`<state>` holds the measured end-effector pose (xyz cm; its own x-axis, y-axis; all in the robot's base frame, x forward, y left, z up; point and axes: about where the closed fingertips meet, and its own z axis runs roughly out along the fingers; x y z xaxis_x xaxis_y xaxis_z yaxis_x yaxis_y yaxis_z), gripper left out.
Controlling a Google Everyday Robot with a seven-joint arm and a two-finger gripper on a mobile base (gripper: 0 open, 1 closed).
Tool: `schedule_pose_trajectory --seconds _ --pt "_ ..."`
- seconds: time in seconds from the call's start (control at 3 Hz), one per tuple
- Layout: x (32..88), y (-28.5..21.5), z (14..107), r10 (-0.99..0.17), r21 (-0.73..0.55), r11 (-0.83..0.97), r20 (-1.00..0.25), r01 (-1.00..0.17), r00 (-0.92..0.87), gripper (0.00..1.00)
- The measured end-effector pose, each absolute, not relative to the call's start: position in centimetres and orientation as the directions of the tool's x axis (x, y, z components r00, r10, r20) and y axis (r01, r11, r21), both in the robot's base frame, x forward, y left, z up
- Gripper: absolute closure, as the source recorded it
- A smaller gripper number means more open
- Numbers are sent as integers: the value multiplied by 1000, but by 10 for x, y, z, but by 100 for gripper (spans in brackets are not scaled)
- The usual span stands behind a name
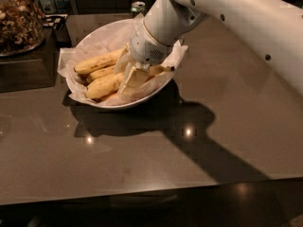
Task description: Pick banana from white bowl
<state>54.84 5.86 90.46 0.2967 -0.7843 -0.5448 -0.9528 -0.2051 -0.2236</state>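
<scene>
White bowl (129,103), wide and round with sloping sides, lined with crinkled white paper (108,34) that spills over the rim. It stands on a dark glossy countertop (142,167). In the bowl lie the bananas (104,85), yellow with brown flecks. Three lie side by side on the left half, pointing toward the middle. A further yellow end shows to the right of my gripper (134,79), and I cannot tell whether it is a fourth fruit.

My gripper reaches down into the middle of the bowl, at the inner ends of the bananas. I cannot tell how far open it is, but it holds a banana. My one white arm (236,18) enters from the upper right.

Also shown: one glass jar (19,20) of nuts at the far left, and one can (138,7) behind the bowl.
</scene>
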Motion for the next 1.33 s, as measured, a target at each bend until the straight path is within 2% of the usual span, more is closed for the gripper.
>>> schedule_pose_trajectory --seconds 0.33,1.0,1.33 --pt "548 59 906 -784 -224 -205 -545 -953 297 100" --pt "553 30 934 -825 -330 -118 -492 -936 278 100" --pt "544 18 975 -797 -400 -123 -506 -908 330 100"
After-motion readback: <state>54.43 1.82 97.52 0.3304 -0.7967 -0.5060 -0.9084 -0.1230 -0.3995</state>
